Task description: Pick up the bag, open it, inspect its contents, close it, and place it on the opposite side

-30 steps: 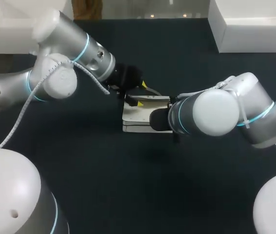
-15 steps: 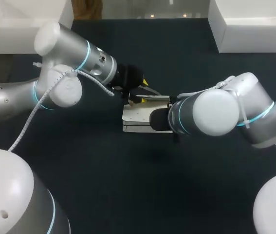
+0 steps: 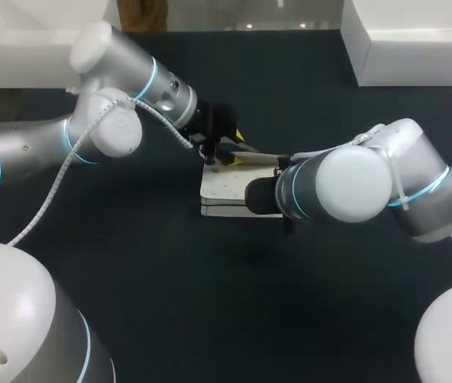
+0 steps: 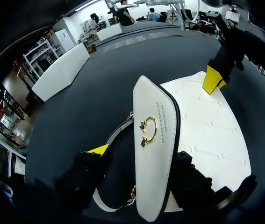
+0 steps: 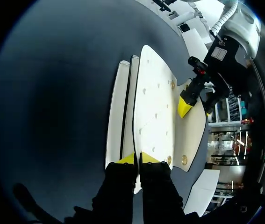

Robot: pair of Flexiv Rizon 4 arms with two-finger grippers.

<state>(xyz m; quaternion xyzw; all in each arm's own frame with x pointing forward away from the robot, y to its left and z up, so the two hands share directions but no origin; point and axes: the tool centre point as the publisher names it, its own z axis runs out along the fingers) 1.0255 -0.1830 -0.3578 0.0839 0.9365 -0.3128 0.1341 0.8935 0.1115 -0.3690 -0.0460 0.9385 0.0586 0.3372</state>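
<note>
A white quilted bag [image 3: 224, 193] lies flat at the table's middle. Its flap [image 4: 154, 149], with a gold clasp, stands raised between the fingers of my left gripper [image 4: 141, 156]. The flap leans on one finger, while a gap and the strap [image 4: 118, 135] separate it from the yellow-tipped finger [image 4: 98, 149]. In the head view the left gripper [image 3: 227, 155] is at the bag's far edge. My right gripper [image 5: 138, 159] is shut on a thin edge panel of the bag [image 5: 155, 112] at its right side. The right arm's wrist [image 3: 345, 185] hides it in the head view.
A white box [image 3: 417, 52] stands at the back right of the dark table [image 3: 210, 303]. Another white box [image 3: 14, 48] is at the back left. The left arm's cable [image 3: 50, 191] hangs over the table's left part.
My left arm has shifted right towards the bag and its fingers have narrowed around the raised flap. The right arm and the bag's body have stayed put.
</note>
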